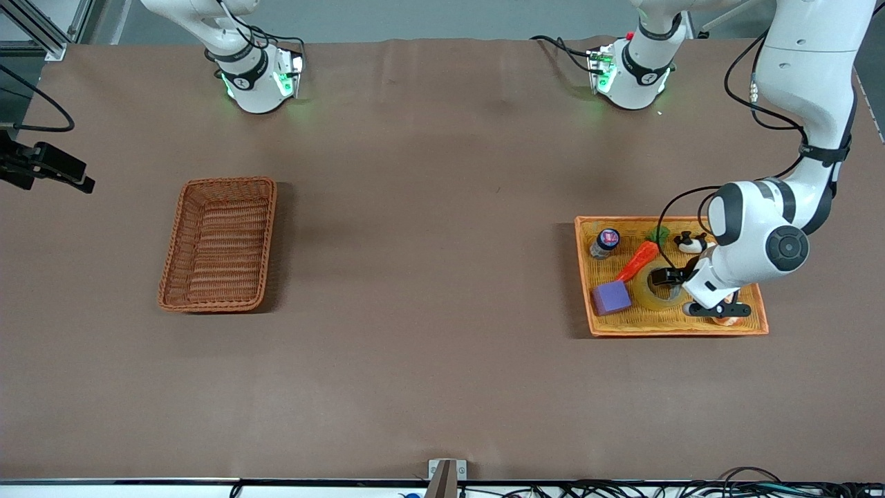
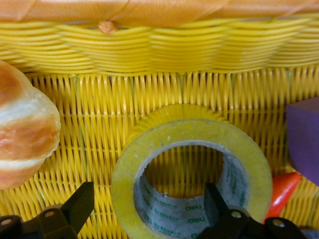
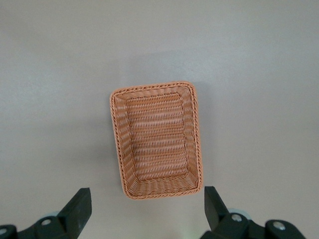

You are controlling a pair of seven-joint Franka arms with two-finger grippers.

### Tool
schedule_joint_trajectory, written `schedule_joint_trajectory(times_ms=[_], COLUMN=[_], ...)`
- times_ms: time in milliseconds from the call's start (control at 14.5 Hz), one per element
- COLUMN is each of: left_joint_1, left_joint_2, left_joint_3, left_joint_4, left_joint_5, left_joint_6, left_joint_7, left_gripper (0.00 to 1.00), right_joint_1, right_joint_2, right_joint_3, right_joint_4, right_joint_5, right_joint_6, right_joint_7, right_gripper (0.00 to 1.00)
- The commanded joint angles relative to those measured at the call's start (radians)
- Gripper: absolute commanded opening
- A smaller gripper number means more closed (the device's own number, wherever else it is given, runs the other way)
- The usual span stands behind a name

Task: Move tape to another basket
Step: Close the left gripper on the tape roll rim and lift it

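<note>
The tape (image 1: 655, 295) lies flat in the yellow-orange woven tray (image 1: 677, 330) at the left arm's end of the table. My left gripper (image 1: 681, 290) is down in the tray at the tape and is open. In the left wrist view the tape (image 2: 189, 132) fills the middle; one finger (image 2: 79, 205) is outside the roll and the other (image 2: 215, 201) is inside its grey core. The reddish-brown basket (image 1: 220, 242) stands empty toward the right arm's end. My right gripper (image 3: 148, 199) is open and empty, high over the table beside the basket (image 3: 157, 139); it shows at the left edge of the front view.
The tray also holds a purple cube (image 1: 611, 297), an orange carrot (image 1: 639, 259), a small bottle (image 1: 605, 243), a black-and-white toy (image 1: 689, 242) and a bread roll (image 2: 25, 129). The tray's raised rim (image 2: 149, 50) is close to the tape.
</note>
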Motion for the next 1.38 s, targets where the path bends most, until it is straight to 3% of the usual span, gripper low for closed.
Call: schedule_joint_trajectory(times_ms=[0, 138, 207, 276, 345, 759, 897, 1034, 1310], left_joint_1=[0.005, 0.003, 0.005, 0.006, 0.009, 0.008, 0.002, -0.006, -0.168], left_joint_2=[0.007, 0.006, 0.006, 0.001, -0.005, -0.147, -0.167, -0.157, -0.111], left_joint_3=[0.002, 0.002, 0.002, 0.002, 0.002, 0.002, -0.021, -0.098, -0.141], left_joint_4=[0.014, 0.015, 0.018, 0.021, 0.023, 0.061, 0.144, 0.217, 0.253], left_joint_5=[0.022, 0.021, 0.021, 0.021, 0.021, 0.019, 0.019, 0.021, 0.021], left_joint_6=[0.006, 0.005, 0.005, 0.005, 0.002, -0.033, -0.156, -0.277, -0.282], left_joint_7=[0.004, 0.007, -0.003, -0.003, 0.003, -0.002, -0.029, -0.116, -0.16], left_gripper=[0.72, 0.43, 0.21, 0.06, 0.0, 0.02, 0.02, 0.01, 0.0], right_joint_1=[-0.002, -0.002, -0.002, -0.002, -0.002, -0.002, -0.004, -0.002, -0.004], right_joint_2=[-0.012, -0.012, -0.014, -0.012, -0.012, -0.012, -0.012, -0.014, -0.012], right_joint_3=[-0.002, -0.002, -0.002, -0.002, -0.002, -0.002, -0.002, -0.002, -0.002], right_joint_4=[-0.012, -0.012, -0.012, -0.012, -0.012, -0.012, -0.014, -0.014, -0.014], right_joint_5=[0.016, 0.016, 0.016, 0.016, 0.016, 0.016, 0.016, 0.016, 0.016], right_joint_6=[0.002, -0.001, -0.001, 0.0, 0.0, -0.004, -0.004, -0.007, -0.014], right_joint_7=[-0.01, -0.011, -0.01, -0.01, -0.011, -0.01, -0.01, -0.01, -0.01], right_gripper=[1.0, 1.0, 1.0, 1.0, 1.0, 1.0, 1.0, 1.0, 1.0])
